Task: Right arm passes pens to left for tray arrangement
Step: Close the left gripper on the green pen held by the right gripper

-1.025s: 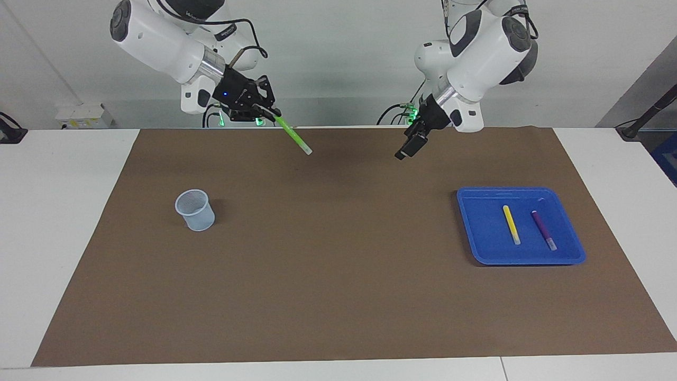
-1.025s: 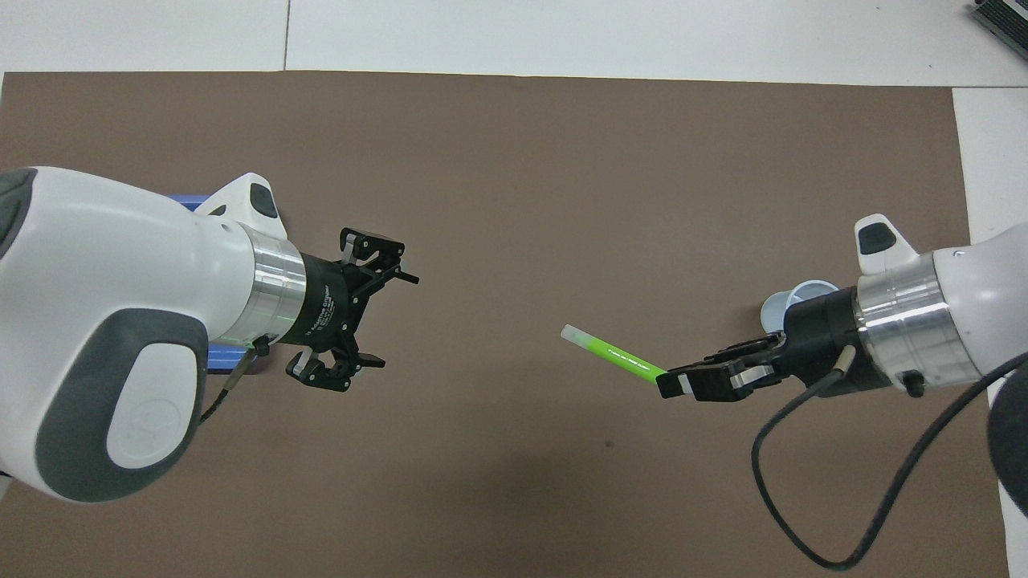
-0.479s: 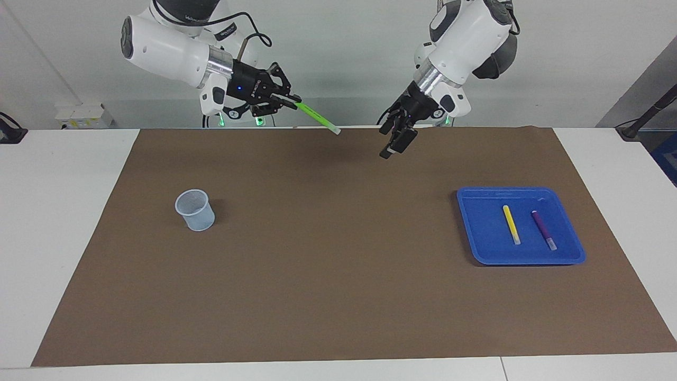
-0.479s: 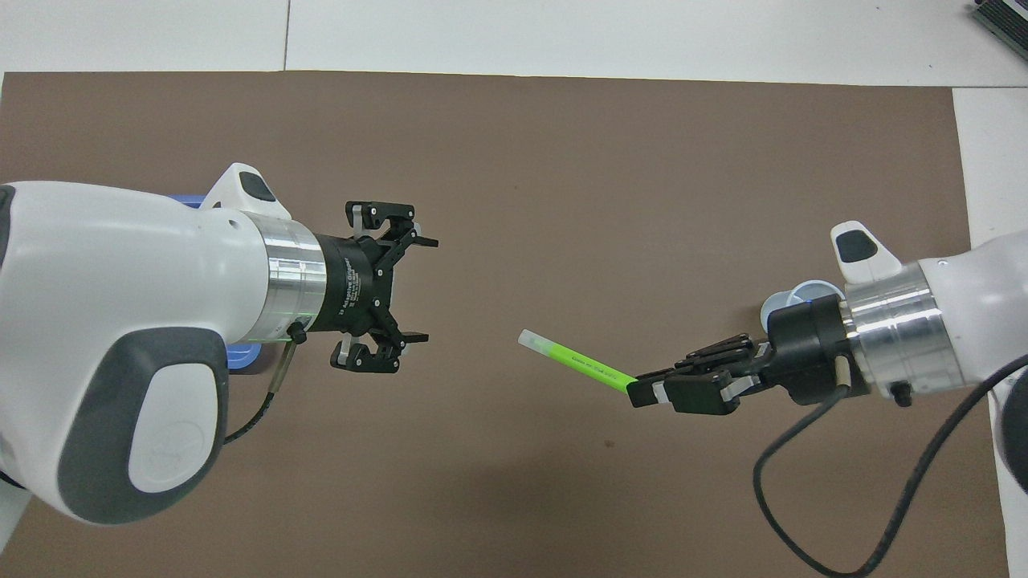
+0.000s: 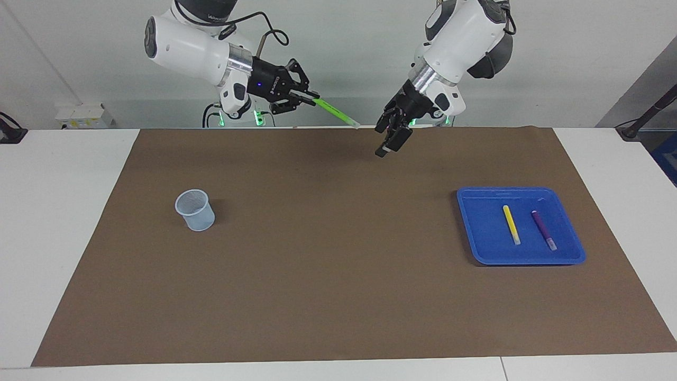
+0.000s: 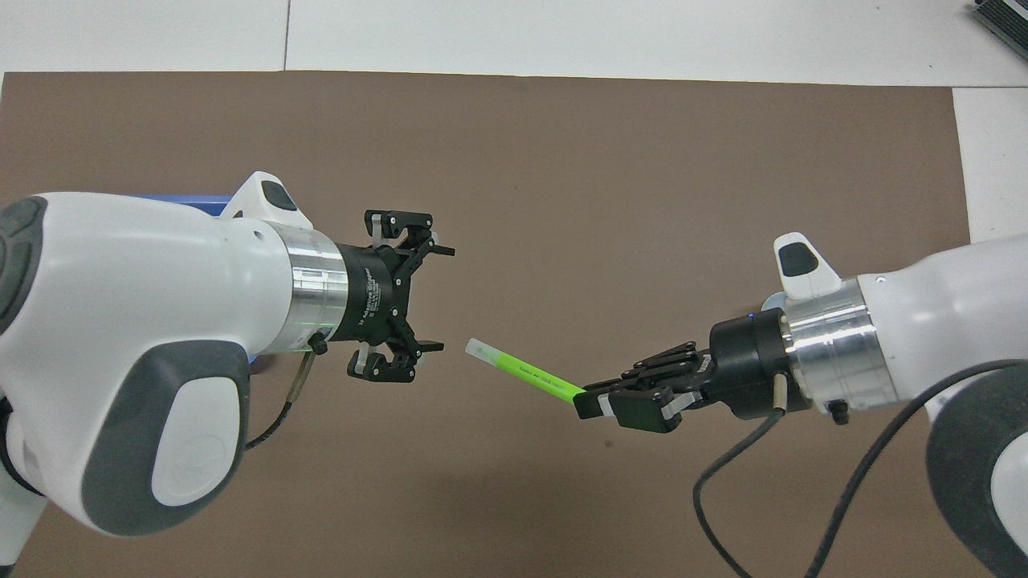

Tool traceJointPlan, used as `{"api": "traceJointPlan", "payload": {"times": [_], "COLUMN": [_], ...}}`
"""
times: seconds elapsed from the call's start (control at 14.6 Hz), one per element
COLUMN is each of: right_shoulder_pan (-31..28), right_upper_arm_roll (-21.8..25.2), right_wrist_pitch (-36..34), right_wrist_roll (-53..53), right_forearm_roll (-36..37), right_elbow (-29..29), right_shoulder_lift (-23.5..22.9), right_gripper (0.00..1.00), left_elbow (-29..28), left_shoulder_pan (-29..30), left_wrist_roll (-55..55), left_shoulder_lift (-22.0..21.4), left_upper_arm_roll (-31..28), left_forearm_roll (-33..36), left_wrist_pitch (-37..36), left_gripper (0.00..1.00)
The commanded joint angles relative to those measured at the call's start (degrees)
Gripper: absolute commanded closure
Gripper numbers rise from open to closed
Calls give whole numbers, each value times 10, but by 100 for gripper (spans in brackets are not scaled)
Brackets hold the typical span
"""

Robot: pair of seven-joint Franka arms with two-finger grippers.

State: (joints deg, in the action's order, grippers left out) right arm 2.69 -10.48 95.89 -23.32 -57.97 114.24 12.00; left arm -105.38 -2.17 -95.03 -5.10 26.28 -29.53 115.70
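The right hand [image 5: 312, 99] grips the green pen [image 5: 334, 111] by one end, aloft over the brown mat [image 5: 328, 254], pale tip toward the left hand [image 5: 390, 138], whose fingers are spread apart, just beside it. Yellow pen [image 5: 511, 224] and purple pen [image 5: 543, 229] lie in the blue tray [image 5: 476, 233] at the left arm's end of the worktop.

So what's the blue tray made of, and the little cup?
The blue tray looks like smooth, glossy plastic: bright even colour, rounded corners, a moulded raised rim. The little cup seems to be thin, see-through plastic, pale blue with a fine mesh-like pattern on its wall, though that pattern could be only texture.
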Motion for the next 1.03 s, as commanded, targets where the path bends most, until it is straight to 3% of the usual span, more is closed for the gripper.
{"api": "traceJointPlan", "payload": {"times": [0.0, 0.21, 0.62, 0.75, 0.96], "right_shoulder_pan": [-6, -6, -6, -6, -6], "right_upper_arm_roll": [-2, -2, -2, -2, -2], "right_wrist_pitch": [10, 11, 11, 11, 11], "right_wrist_roll": [-1, -1, -1, -1, -1], "right_forearm_roll": [-20, -21, -28, -28, -28], "right_elbow": [20, 20, 20, 20, 20], "right_shoulder_lift": [18, 18, 18, 18, 18], "right_gripper": [100, 100, 100, 100, 100], "left_elbow": [0, 1, 9, 9, 16], "left_shoulder_pan": [-32, -64, -90, -90, -89], "left_wrist_roll": [-14, -15, -76, -95, -119], "left_shoulder_lift": [-7, -29, -34, -35, -33], "left_upper_arm_roll": [-4, -3, 6, 6, 6], "left_forearm_roll": [0, 6, 10, 11, 35], "left_wrist_pitch": [-13, -66, -62, -62, -52], "left_gripper": [0, 0, 0, 16, 31]}}
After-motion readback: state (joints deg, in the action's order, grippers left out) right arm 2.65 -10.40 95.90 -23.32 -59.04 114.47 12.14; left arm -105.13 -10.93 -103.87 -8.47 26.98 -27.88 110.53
